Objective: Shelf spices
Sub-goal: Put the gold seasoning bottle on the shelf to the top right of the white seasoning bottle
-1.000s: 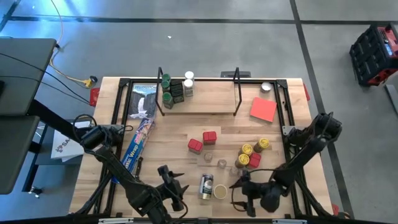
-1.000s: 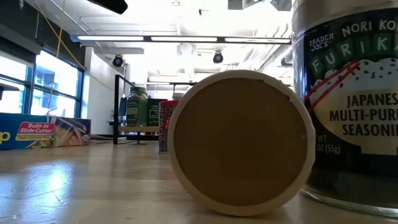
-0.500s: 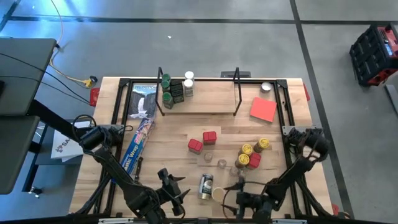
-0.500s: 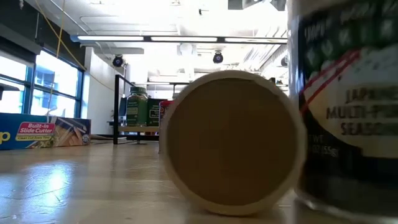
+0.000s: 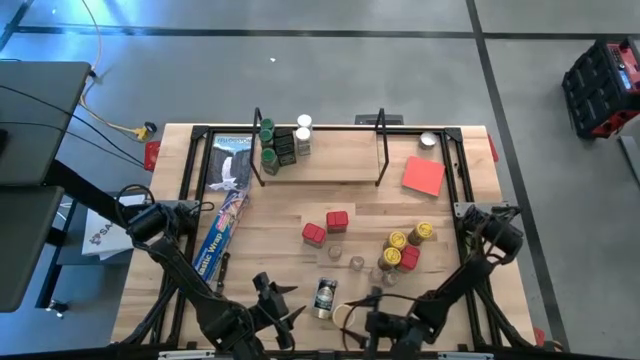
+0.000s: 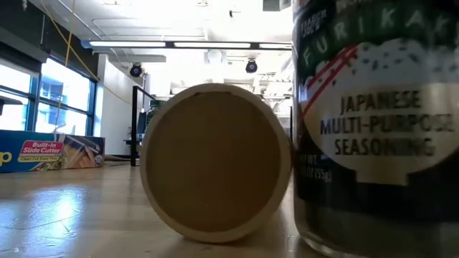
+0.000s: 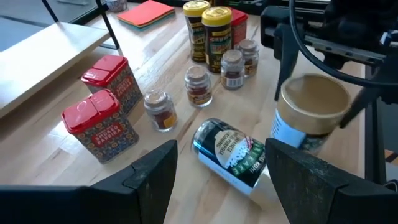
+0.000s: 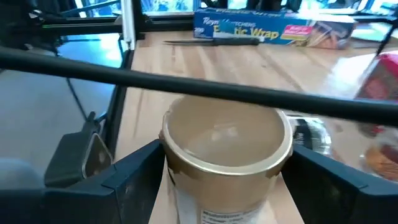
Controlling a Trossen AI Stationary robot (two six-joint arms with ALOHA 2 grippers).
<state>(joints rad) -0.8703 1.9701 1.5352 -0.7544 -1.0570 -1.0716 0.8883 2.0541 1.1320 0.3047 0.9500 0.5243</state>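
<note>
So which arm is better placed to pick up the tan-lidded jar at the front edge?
Right. The right hand already has the tan-lidded jar between its spread fingers. The left hand is open off to the side, facing the furikake jar lying in front of it.

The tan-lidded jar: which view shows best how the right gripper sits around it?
Right wrist view: the tan-lidded jar stands between the right gripper fingers. Left wrist shows it side-on; low view only its lid; high view, arm partly covers it.
</note>
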